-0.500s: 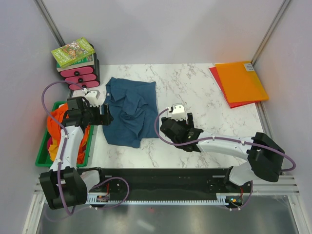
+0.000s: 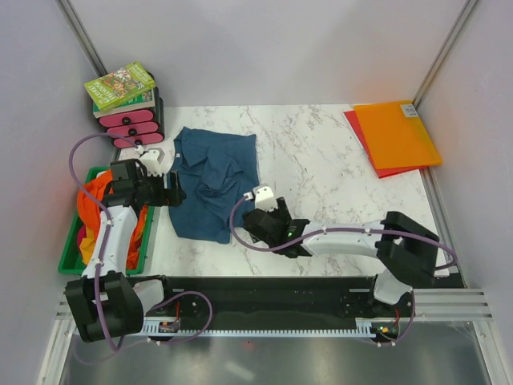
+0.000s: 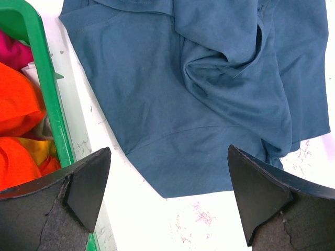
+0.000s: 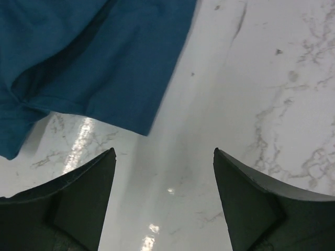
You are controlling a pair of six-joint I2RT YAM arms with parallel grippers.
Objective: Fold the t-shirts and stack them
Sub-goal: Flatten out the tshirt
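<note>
By teal t-shirt (image 2: pixel 215 180) edge, L tool (image 3: pixel 168 151), R tool (image 4: pixel 164 151) wide open, empty.

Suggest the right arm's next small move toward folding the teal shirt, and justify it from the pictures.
Probably ease the right pincer toward the teal shirt and down onto its nearest corner. The jaws stand open over the marble table, holding nothing, just beside the cloth, and the shirt lies crumpled and unfolded.

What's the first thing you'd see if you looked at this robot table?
A crumpled blue t-shirt lies on the marble table, with the open left claw and right claw near its edges. Bright orange shirts are piled in the green bin on the left.
</note>
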